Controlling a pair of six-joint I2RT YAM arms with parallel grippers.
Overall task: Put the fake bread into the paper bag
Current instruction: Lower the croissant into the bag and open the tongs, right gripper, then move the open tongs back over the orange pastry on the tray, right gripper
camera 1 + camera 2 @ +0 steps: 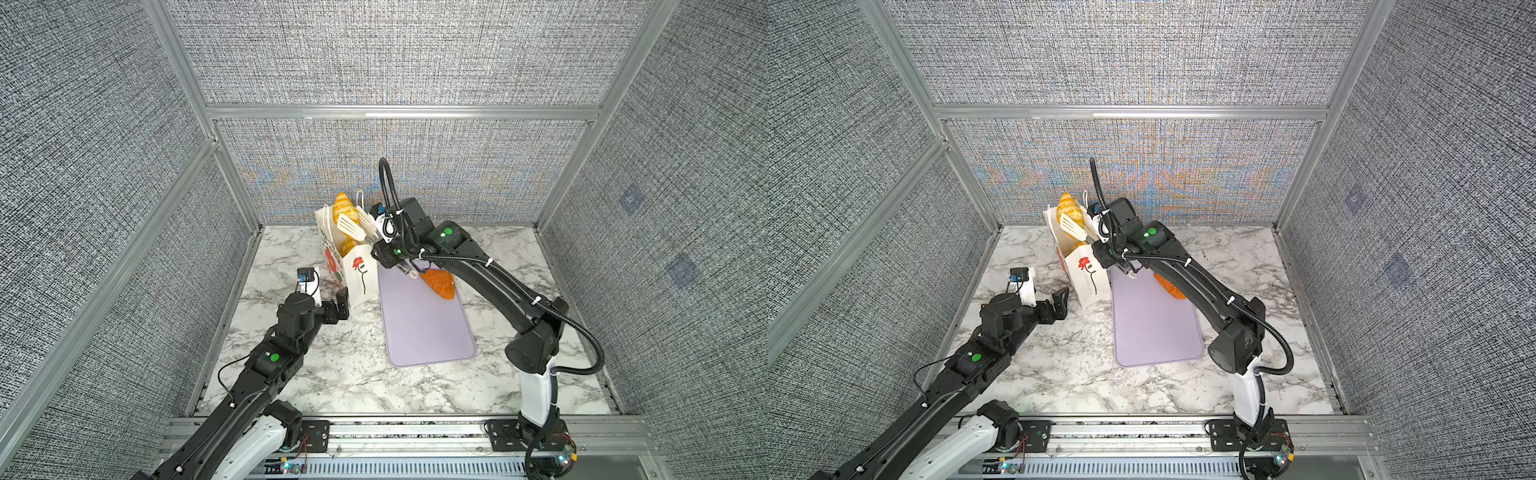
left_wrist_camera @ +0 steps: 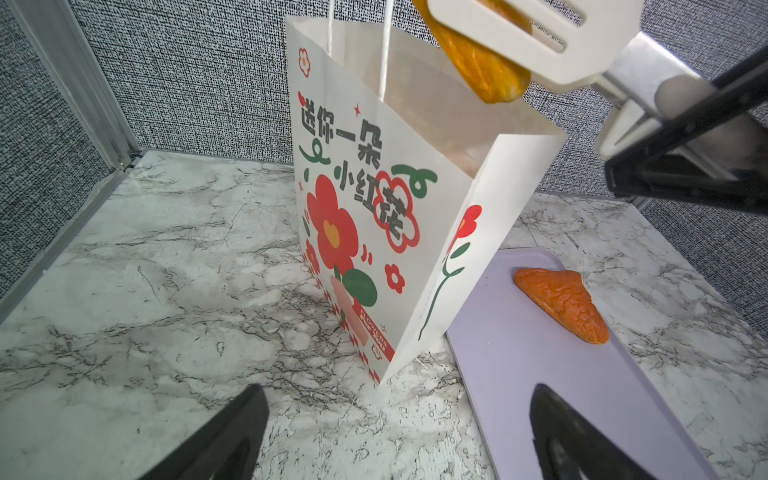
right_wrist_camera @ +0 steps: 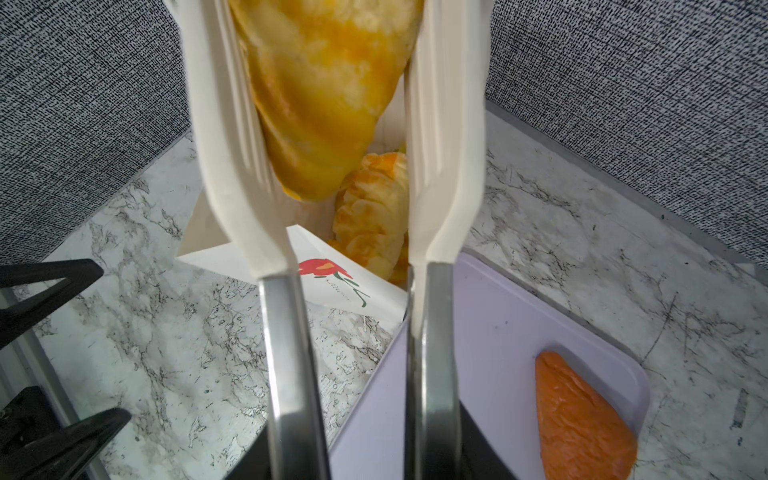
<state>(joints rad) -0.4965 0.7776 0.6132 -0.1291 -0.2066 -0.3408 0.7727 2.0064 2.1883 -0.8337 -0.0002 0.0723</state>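
Observation:
The white paper bag [image 1: 361, 274] [image 1: 1090, 278] [image 2: 374, 232] stands open at the lavender tray's far left corner. My right gripper [image 1: 386, 245] [image 3: 365, 457] is shut on white-bladed metal tongs [image 1: 353, 226] [image 3: 436, 166]. Between the tong blades, a golden striped croissant [image 1: 344, 206] [image 1: 1070, 206] [image 2: 478, 70] [image 3: 324, 104] hangs point-down over the bag's mouth. Another croissant [image 1: 348, 246] [image 3: 370, 216] lies inside the bag. An orange-brown triangular pastry [image 1: 438, 282] [image 2: 561, 303] [image 3: 582, 419] rests on the tray. My left gripper [image 1: 341, 301] [image 1: 1061, 301] [image 2: 399, 432] is open and empty, low beside the bag's near corner.
The flat lavender tray [image 1: 424, 328] [image 1: 1154, 324] lies on the marble table [image 1: 332, 365] right of the bag. Grey fabric walls with aluminium posts [image 1: 232, 166] close in the left, back and right sides. The right arm [image 1: 498, 286] arches over the tray's right edge.

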